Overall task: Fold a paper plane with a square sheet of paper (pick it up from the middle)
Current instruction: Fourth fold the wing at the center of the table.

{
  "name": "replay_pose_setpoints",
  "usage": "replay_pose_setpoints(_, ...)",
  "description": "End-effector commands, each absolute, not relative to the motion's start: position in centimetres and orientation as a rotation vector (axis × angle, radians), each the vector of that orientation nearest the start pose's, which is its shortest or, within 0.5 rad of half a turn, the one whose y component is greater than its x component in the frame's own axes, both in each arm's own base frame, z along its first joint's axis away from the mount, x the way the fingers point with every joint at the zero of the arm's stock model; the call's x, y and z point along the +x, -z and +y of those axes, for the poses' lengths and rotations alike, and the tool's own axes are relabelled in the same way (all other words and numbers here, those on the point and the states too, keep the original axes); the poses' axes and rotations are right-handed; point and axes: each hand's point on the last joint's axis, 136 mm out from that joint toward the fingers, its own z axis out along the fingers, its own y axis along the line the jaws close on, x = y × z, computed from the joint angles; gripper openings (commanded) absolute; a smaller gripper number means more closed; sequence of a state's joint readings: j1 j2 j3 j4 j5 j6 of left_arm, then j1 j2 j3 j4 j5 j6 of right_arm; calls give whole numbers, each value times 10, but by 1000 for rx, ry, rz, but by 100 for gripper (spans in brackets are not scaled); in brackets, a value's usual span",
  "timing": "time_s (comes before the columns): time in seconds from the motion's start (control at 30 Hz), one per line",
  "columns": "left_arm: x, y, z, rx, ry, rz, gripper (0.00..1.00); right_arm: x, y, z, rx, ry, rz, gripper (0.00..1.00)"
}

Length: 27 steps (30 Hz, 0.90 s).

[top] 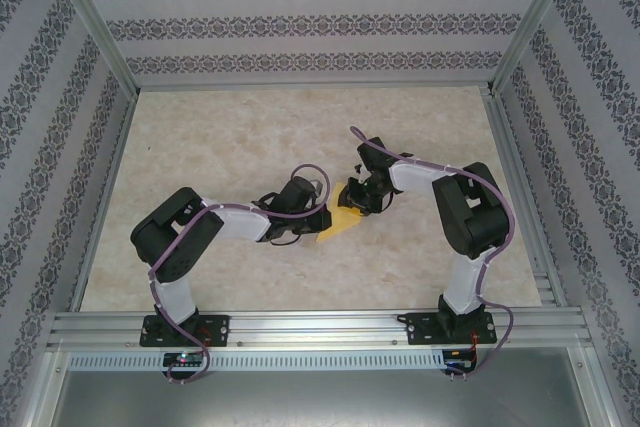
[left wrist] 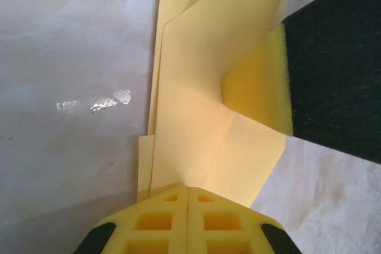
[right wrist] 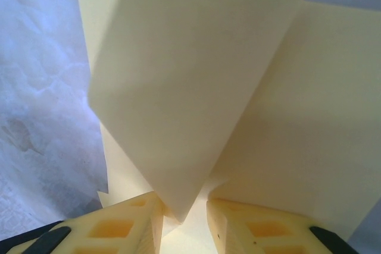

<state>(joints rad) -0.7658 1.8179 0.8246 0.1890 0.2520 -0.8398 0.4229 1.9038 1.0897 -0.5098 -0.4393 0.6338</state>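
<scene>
The square sheet of paper point(top: 341, 223) is yellow and folded into several layers, more a broad wedge than a paper plane's dart. It lies on the table between the two arms. My left gripper point(top: 322, 219) reaches it from the left. In the left wrist view that gripper point(left wrist: 188, 190) is shut, with the paper point(left wrist: 196, 117) pinched at its tip. My right gripper point(top: 361, 201) stands over the sheet's far end, and one of its fingers point(left wrist: 262, 84) presses on the paper. In the right wrist view its jaws point(right wrist: 184, 207) stand apart, with a raised flap's point(right wrist: 190, 87) corner hanging between them.
The beige mottled tabletop point(top: 250, 137) spreads behind and to both sides of the paper. Aluminium frame rails point(top: 300, 325) run along the near edge, and patterned walls point(top: 300, 27) enclose the back and sides.
</scene>
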Motion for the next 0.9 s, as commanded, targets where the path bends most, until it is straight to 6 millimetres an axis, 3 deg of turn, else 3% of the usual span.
replay_pose_setpoints(0.0, 283, -17, -323, 6, 949, 2639, 5, 268, 81, 154, 334, -245, 3256, 31)
replay_pose_setpoints(0.3, 283, -18, -322, 5, 944, 2648, 4, 268, 82, 154, 323, -239, 3258, 31)
replay_pose_setpoints(0.63, 296, -43, -336, 59, 991, 2592, 5, 266, 86, 152, 257, -159, 3265, 30)
replay_pose_setpoints(0.87, 301, -43, -338, 65, 988, 2592, 5, 265, 90, 150, 219, -72, 3263, 30)
